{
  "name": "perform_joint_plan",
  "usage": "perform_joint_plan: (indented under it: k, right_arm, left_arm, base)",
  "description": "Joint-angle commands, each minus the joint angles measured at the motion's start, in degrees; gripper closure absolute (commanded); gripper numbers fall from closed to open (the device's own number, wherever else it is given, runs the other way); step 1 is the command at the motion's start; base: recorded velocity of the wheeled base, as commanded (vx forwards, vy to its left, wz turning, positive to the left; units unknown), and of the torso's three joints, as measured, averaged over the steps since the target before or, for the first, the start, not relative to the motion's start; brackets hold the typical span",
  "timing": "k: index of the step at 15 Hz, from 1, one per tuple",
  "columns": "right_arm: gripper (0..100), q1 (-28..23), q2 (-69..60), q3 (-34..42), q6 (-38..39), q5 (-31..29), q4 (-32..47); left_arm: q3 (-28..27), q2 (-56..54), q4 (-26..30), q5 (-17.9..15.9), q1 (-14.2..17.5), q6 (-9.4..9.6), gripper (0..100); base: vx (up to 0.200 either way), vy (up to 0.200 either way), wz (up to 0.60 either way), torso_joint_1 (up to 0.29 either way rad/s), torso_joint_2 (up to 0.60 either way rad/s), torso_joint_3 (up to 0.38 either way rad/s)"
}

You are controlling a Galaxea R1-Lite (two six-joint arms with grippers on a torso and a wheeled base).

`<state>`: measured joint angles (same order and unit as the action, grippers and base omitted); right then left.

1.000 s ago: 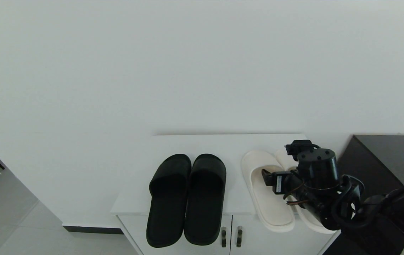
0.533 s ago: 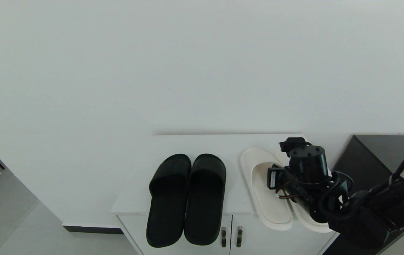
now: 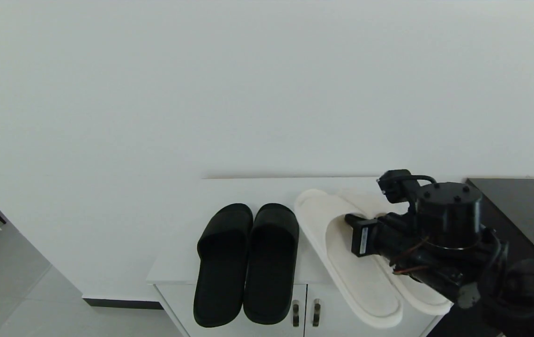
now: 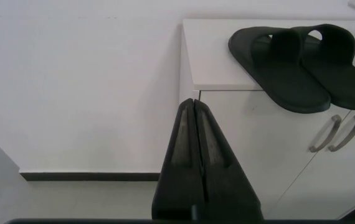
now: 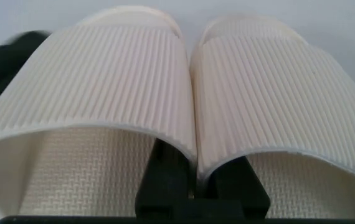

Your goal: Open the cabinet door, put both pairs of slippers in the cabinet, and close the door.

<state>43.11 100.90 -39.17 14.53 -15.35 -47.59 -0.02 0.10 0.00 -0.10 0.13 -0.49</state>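
Right wrist view: my right gripper [image 5: 196, 186] pinches the white slippers [image 5: 103, 81] by their adjoining straps, one finger [image 5: 165, 180] inside each slipper. I see my left gripper [image 4: 195, 137] clenched on nothing, apart from the black slippers [image 4: 302, 59] atop the cabinet [image 4: 252, 124].

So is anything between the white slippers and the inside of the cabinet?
Yes. The cabinet doors are shut, handles side by side, so the white slippers held by the right gripper cannot go in yet.

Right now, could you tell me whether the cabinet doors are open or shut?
Shut: the cabinet doors meet flush, their handles side by side.
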Motion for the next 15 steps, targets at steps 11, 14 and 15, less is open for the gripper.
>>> perform_joint_plan:
  k: [11, 14, 15]
  right_arm:
    - [100, 8.84, -13.27, 11.13, 2.70, 14.56, 0.04]
    - [100, 9.36, -13.45, 11.57, 2.70, 14.64, -0.04]
    - [100, 9.72, -13.54, 11.92, 2.70, 14.64, -0.13]
  left_arm:
    - [-0.06, -0.01, 0.00, -0.34, 0.04, 0.05, 100]
    - [0.02, -0.01, 0.00, -0.34, -0.05, 0.05, 100]
    - [0.02, -0.01, 0.00, -0.34, 0.04, 0.14, 100]
  base:
    - [-0.109, 0.000, 0.00, 0.001, 0.00, 0.001]
    - [-0.200, 0.000, 0.00, -0.004, 0.00, 0.002]
    - [-0.200, 0.000, 0.00, 0.002, 0.00, 0.007]
